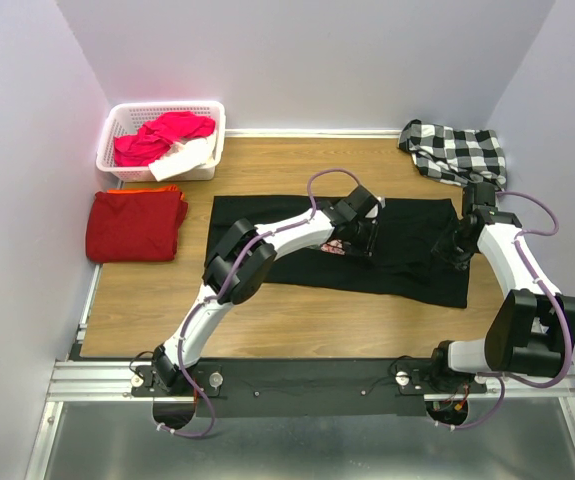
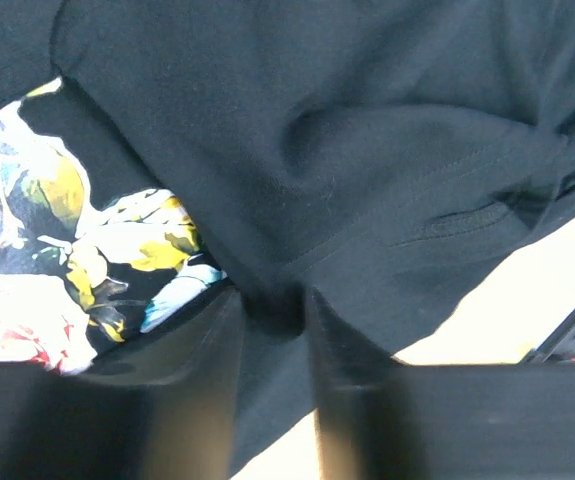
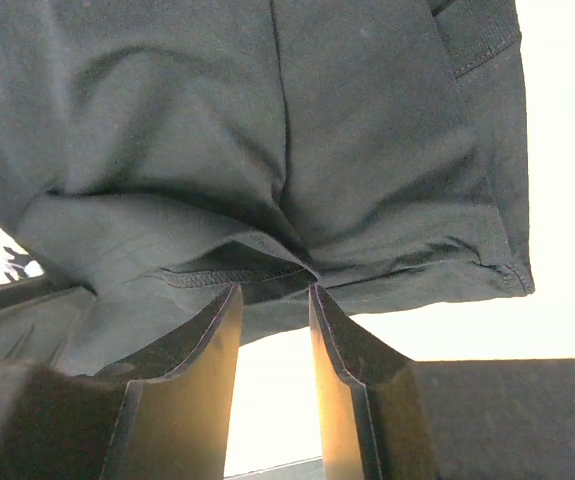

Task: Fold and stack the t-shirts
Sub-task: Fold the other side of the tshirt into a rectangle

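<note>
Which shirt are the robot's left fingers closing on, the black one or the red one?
The black t-shirt with flowers, spread out in the middle. The left fingers are closing on it, and the right fingers are part open above it. The red t-shirt lies folded at the left, untouched.

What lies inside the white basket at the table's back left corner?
The white basket holds crumpled pink-red cloth with a white piece on it; anything beneath is covered.
</note>
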Motion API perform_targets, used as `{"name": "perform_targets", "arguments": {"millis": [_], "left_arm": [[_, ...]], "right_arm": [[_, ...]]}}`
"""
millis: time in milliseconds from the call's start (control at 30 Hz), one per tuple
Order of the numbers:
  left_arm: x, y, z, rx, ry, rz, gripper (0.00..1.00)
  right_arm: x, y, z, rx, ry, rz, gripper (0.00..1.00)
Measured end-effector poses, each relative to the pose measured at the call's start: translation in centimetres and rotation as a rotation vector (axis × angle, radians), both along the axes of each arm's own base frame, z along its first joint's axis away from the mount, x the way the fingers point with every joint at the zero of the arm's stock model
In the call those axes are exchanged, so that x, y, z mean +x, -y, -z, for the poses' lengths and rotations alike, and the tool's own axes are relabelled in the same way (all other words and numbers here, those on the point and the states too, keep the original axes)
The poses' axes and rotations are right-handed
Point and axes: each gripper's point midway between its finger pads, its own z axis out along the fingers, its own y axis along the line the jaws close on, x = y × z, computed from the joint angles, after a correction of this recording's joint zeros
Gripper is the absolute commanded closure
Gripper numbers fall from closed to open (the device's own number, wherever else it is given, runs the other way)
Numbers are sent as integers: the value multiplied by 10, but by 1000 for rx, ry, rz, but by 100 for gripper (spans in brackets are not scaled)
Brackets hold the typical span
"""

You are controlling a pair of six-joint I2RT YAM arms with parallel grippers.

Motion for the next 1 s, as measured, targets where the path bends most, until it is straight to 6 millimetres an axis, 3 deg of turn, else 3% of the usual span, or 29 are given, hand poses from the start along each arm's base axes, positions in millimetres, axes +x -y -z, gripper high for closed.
{"name": "perform_targets", "arguments": {"millis": [33, 133, 433, 767, 1000], "left_arm": [[0, 0, 1, 3, 0, 0, 88], [-1, -4, 5, 20, -5, -11, 100], [-2, -24, 6, 86, 15, -51, 100], [-1, -30, -26, 67, 61, -61, 100], [-7, -37, -16, 95, 43, -55, 100]], "right_arm": [[0, 0, 0, 0, -1, 0, 59], [-1, 0, 1, 1, -3, 0, 59], [-4, -1, 4, 2, -13, 0, 59], [-8, -1, 8, 4, -24, -1, 59], [-16, -8, 18, 39, -51, -17, 59]]}}
